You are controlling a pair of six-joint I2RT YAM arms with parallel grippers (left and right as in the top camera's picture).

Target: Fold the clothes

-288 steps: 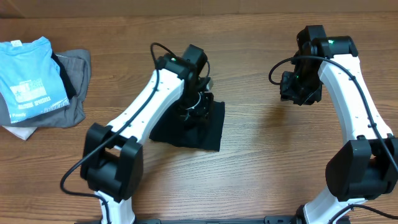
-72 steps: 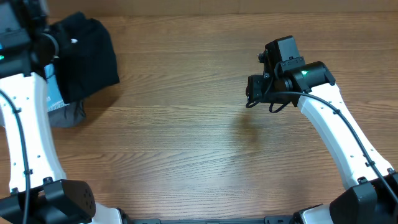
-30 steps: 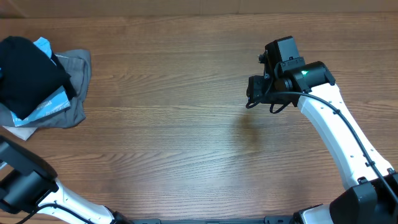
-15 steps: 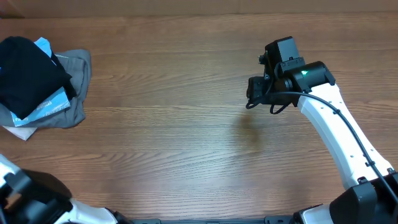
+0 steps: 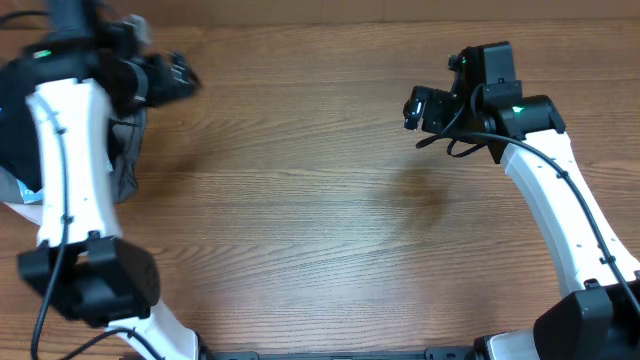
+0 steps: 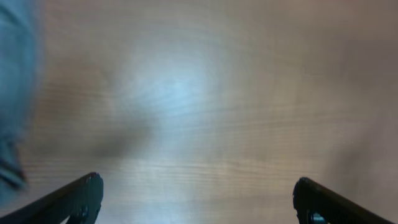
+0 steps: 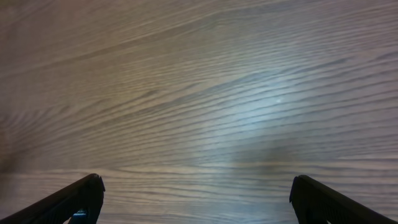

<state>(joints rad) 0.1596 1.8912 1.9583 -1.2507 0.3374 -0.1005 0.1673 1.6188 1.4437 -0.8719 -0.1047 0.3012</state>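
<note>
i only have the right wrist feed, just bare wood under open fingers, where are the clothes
Observer: The pile of clothes sits at the far left edge of the table, partly hidden behind the left arm in the overhead view.
Operator: is the left gripper holding anything
Observer: No. The left gripper is open over bare wood with nothing between its fingers. A blur of blue cloth shows at the left edge of that view.
Operator: so how far off is my gripper
Observer: The right gripper hangs over bare wood toward the upper right in the overhead view, well apart from the pile.
</note>
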